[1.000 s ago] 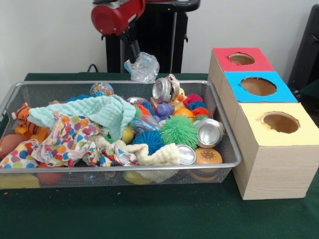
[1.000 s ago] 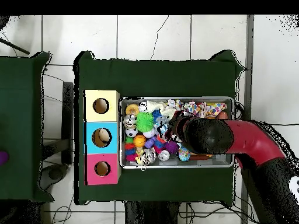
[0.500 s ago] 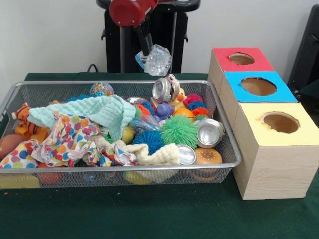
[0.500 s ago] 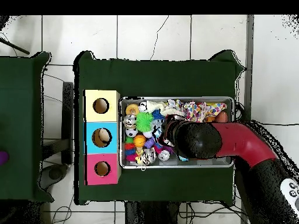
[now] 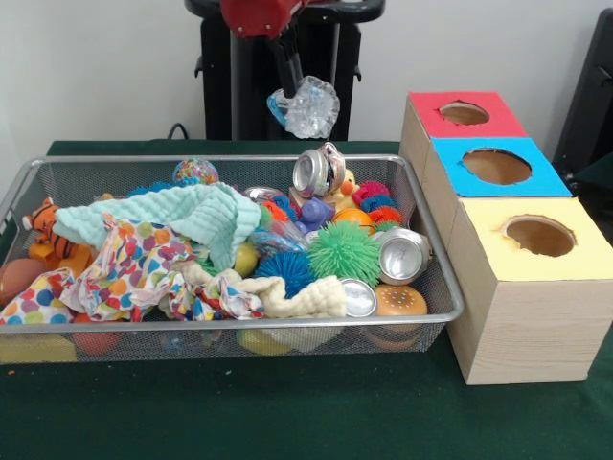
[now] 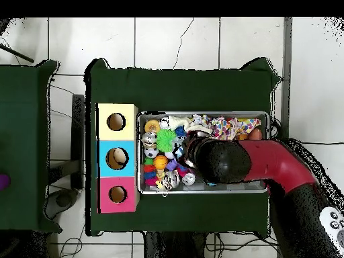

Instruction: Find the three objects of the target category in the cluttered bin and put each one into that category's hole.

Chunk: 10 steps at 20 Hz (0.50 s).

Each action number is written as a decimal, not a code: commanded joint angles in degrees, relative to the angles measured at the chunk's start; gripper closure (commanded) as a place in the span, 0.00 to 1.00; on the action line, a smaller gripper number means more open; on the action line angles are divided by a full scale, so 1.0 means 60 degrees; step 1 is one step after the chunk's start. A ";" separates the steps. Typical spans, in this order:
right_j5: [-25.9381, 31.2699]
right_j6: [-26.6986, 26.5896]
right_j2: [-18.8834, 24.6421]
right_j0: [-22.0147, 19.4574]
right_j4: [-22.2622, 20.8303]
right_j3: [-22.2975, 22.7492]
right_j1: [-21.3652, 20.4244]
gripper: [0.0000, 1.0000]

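Crinkled clear plastic, a crushed bottle or wrapper (image 5: 305,107), hangs from the hand (image 5: 290,84), whose dark fingers are closed on its upper edge, so the piece dangles free above the far rim of the wire bin (image 5: 436,287) and touches nothing below. Just under it a dented can (image 5: 318,172) stands on edge among spiky balls; a second can (image 5: 402,255) and a third (image 5: 358,298) lie nearer the front corner, and a mint cloth (image 5: 182,218) and a spotted cloth (image 5: 134,268) cover the other half of the heap. In the front view, the three holes sit in a row of boxes beside the bin, all to the right of the load: the red box (image 5: 464,113) is the closest, at about the same depth, then the blue box (image 5: 496,165), then the yellow box (image 5: 541,236) toward the desk's (image 5: 287,412) front edge. Which hole suits plastic cannot be read from the colours alone. In the overhead view the red arm (image 6: 269,161) hides hand and load, with the box row beyond the bin's short end, so the carry looks like a sideways sweep along the bin's long axis, the load already high enough to clear the rim.
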 commanded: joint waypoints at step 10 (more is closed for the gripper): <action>0.1538 0.2109 -0.1182 0.1424 0.0316 -0.0923 0.0114 1.00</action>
